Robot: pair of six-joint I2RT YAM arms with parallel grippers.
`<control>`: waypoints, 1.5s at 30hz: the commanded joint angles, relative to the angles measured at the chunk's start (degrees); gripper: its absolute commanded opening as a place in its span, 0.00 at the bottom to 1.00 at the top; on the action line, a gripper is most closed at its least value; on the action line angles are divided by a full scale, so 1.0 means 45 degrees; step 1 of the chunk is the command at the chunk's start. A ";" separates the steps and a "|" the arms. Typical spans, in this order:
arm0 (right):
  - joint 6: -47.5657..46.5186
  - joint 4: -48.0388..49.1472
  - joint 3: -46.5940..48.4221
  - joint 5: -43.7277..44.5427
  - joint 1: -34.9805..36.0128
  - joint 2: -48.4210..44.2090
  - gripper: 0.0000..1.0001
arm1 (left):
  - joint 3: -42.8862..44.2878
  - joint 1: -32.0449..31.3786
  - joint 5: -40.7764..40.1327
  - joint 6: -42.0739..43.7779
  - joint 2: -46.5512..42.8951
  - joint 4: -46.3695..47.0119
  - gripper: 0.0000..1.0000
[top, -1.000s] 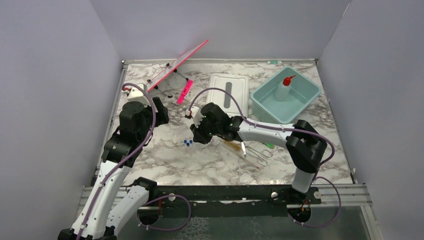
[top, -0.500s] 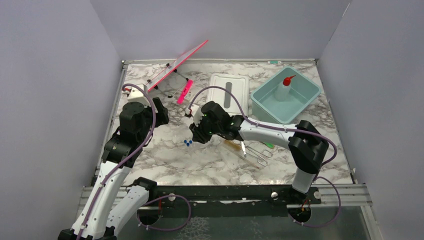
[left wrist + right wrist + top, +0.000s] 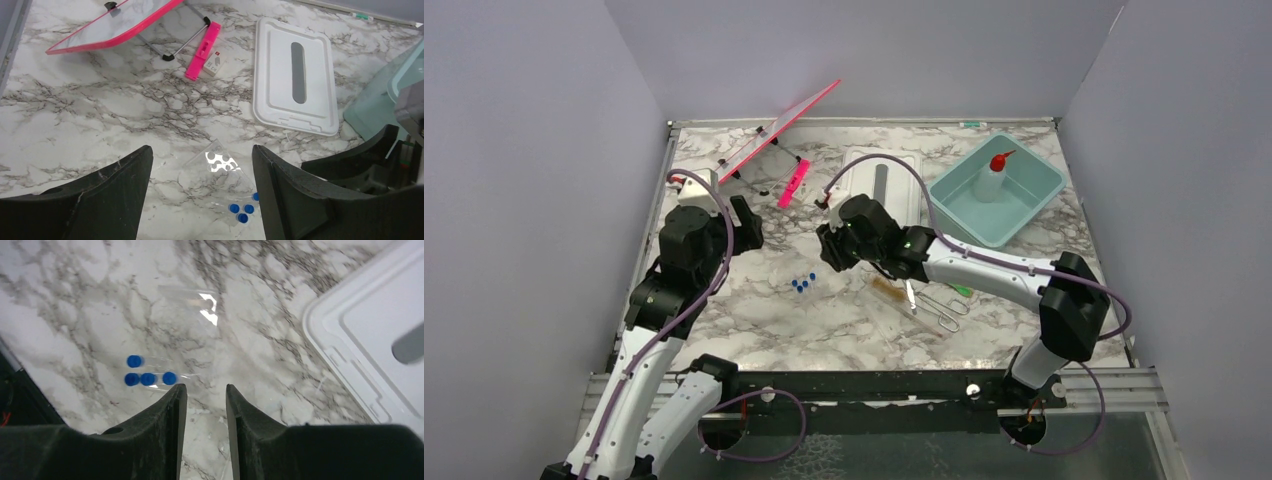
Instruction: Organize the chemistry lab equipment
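- The left pincer [image 3: 201,155] is held released above the marble counter [image 3: 754,310], its fingers spread wide with nothing between them.
- The right pincer [image 3: 202,390] is parted by a narrow gap and is empty; only bare counter is seen between its fingers.
- The clear blue-capped tubes [image 3: 148,379] are lying loose on the counter, bunched together, with four blue caps visible. They are just ahead of the right pincer and to its left in the wrist view, untouched by either pincer.
- The white squeeze bottle with red nozzle [image 3: 992,180] is standing upright inside the teal plastic tub [image 3: 1027,210] at the far right of the counter.
- The tan-bristled brush [image 3: 889,290], metal tweezers [image 3: 910,295], wire clamp [image 3: 944,310] and green-tipped stick [image 3: 962,291] are clustered on the counter under the right arm, outside the tub.
- The white rectangular lid [image 3: 295,75] is lying flat just left of the tub.
- A pink-framed panel [image 3: 115,27] is propped tilted at the far left, with a pink bar [image 3: 202,52] beside it.
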 commanded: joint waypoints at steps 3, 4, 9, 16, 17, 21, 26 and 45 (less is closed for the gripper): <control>0.3125 -0.3877 0.0305 0.4844 0.0007 -0.0500 0.40 | 0.0236 -0.0056 0.1460 0.0451 -0.0402 0.0602 0.80; 0.3569 -0.4465 0.0261 0.5084 -0.0055 -0.0525 0.40 | 0.0236 -0.0093 0.1589 0.0462 -0.0437 0.0631 0.81; 0.4747 -0.6717 -0.0816 0.4809 -0.0694 -0.0959 0.43 | 0.0197 -0.0275 0.2545 0.0688 -0.0661 0.0906 0.84; 0.4623 -0.7542 -0.3339 0.4386 -0.1122 -0.2572 0.40 | 0.0318 -0.0551 0.4385 0.1196 -0.0583 0.1144 0.85; 0.4518 -0.7468 -0.3637 0.4270 -0.1175 -0.2715 0.38 | 0.0314 -0.0592 0.4642 0.1173 -0.0526 0.1226 0.85; 0.3551 -0.6587 -0.4431 0.3096 -0.1311 -0.3000 0.37 | 0.0196 -0.0738 0.5031 0.1050 -0.0272 0.1651 0.86; 0.2436 -0.6232 -0.3929 0.2267 -0.1463 -0.1785 0.37 | 0.0116 -0.0897 0.5073 0.0952 0.0003 0.2102 0.85; 0.0240 -0.5965 -0.3017 0.0982 -0.1761 -0.0051 0.25 | 0.0138 -0.1098 0.4696 0.1316 0.0136 0.2271 0.85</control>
